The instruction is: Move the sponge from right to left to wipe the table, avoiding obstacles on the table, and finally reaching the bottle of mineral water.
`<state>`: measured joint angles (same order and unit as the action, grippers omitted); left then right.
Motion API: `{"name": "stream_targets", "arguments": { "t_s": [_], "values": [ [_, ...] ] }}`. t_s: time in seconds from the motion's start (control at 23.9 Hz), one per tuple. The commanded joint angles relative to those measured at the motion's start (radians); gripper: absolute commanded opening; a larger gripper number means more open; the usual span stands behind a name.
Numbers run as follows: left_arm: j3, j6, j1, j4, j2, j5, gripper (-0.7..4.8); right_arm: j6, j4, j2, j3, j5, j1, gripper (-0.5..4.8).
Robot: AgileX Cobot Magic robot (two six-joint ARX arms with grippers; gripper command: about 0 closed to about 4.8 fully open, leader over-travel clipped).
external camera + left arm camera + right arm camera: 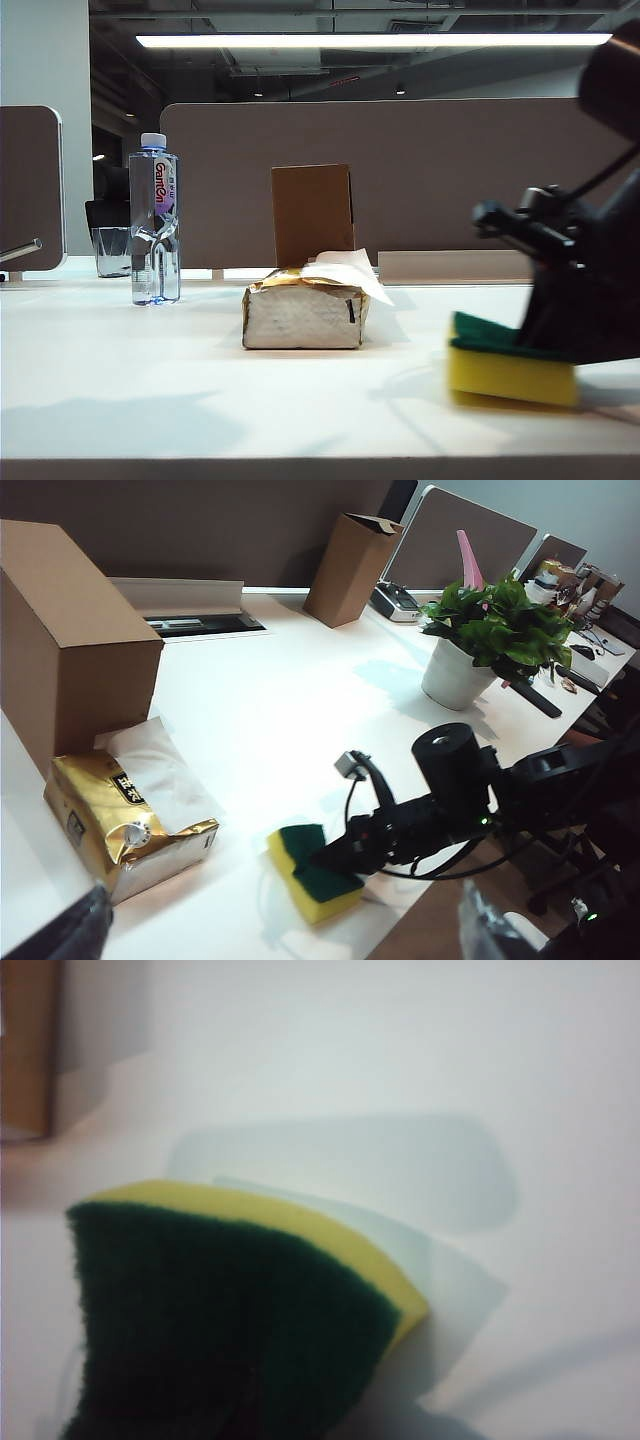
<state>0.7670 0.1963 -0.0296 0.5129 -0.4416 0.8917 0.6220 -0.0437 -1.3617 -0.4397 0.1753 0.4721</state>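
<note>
Sponge (pixel 512 372) clamped in right gripper (pixel 335 858), at table's (pixel 150 400) right end. Tissue pack (pixel 305 312), box (pixel 312 212) and bottle (pixel 154 220) lie ahead, leftward; wipe barely begun. Left gripper (pixel 280 932) spread wide, empty.

Foam sponge (pixel 512 374) w/ rough scouring top; smooth matt table (pixel 150 380); cardboard box (pixel 312 212).
</note>
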Motion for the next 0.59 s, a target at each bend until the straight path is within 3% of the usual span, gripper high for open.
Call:
{"name": "stream_targets", "arguments": {
  "t_s": [0.04, 0.21, 0.59],
  "values": [
    [0.006, -0.002, -0.001, -0.013, 0.001, 0.012, 4.79, 0.076, 0.141, -0.072, 0.020, 0.016, 0.085, -0.04],
    [0.006, -0.001, -0.001, -0.013, 0.001, 0.015, 4.79, 0.102, 0.140, -0.163, -0.076, -0.026, 0.195, -0.04],
    [0.013, -0.001, -0.001, -0.012, 0.018, 0.033, 4.79, 0.150, 0.135, -0.386, -0.296, -0.027, 0.318, -0.04]
  ]
}}
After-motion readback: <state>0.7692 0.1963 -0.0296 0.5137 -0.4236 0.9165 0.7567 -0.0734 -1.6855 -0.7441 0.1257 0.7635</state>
